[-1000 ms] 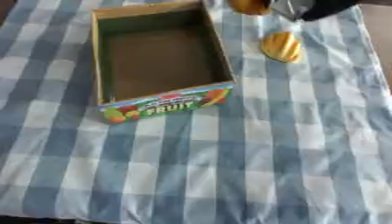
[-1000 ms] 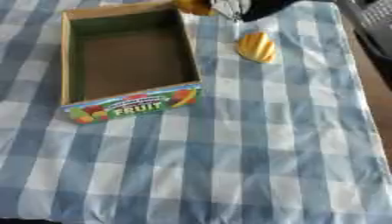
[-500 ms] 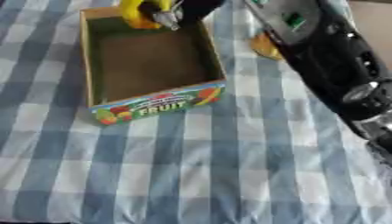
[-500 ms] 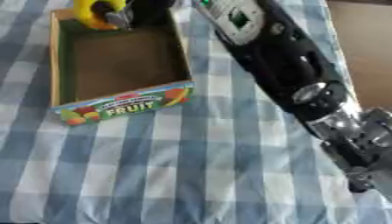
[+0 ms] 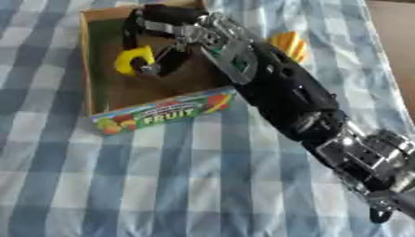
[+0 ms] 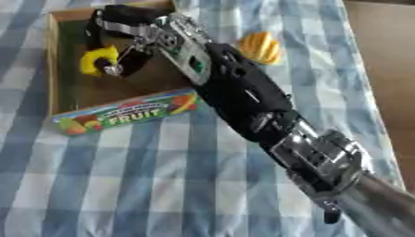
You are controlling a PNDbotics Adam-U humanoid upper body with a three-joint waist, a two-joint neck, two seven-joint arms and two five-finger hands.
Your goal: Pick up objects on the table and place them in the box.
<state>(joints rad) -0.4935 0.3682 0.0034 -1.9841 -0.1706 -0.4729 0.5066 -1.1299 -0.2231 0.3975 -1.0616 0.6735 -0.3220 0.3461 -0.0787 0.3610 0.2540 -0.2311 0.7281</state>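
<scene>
We start with the blue-and-white checked tablecloth covering most of the table under everything. Our right arm runs in from the lower right, crossing diagonally up to the box. The shallow cardboard box with the printed "FRUIT" front panel sits directly under our right hand, its open top facing up so things can be lowered straight in.

The right hand hangs over the box interior, fingers curled downward and pinching a yellow rounded toy piece, lemon-like in shape. The piece sits at the fingertips, just below and slightly to the left of the palm, inside the outline of the box walls. We cannot tell whether it already touches the box floor or is a little above it. We judge it is held this way for release: carried over the rim and kept low so it drops inside rather than bouncing out.

An orange ridged rounded toy object lies on the cloth to the right of the hand, just outside the box's right wall, beside the forearm. It looks like the next thing to collect.

The left hand shows in neither view.
</scene>
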